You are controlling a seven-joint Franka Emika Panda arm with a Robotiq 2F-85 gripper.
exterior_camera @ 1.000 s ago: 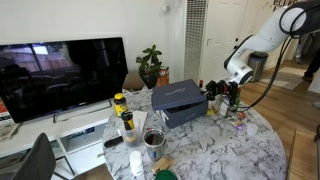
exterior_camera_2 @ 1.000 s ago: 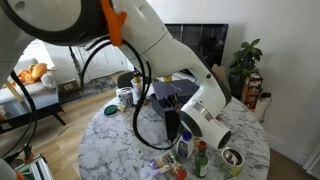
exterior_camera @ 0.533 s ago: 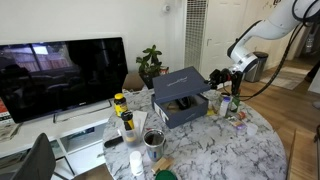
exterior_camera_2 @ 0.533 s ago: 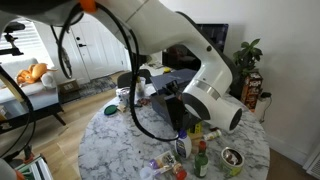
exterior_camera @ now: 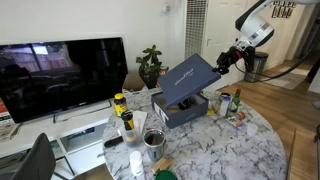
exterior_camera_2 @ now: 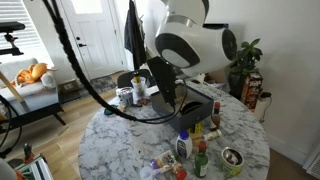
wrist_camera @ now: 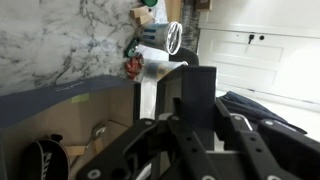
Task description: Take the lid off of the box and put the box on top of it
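**Above the box: a tilted lid, to be set down flat**

Over the open box [exterior_camera: 187, 110] the lid [exterior_camera: 188, 78] is held tilted, its raised edge pinched by the gripper [exterior_camera: 222, 60]. It should be carried well clear, levelled, then laid on bare table [exterior_camera: 240, 150].

A round marble table [exterior_camera: 250, 150] stands on a wood floor [exterior_camera: 295, 102]. Beyond its far edge, a dark television [exterior_camera: 60, 75] sits on a low white stand [exterior_camera: 82, 127] beside a potted plant [exterior_camera: 150, 65], against a white wall [exterior_camera: 110, 20]. White panelled doors [exterior_camera_2: 92, 38] show in an exterior view.
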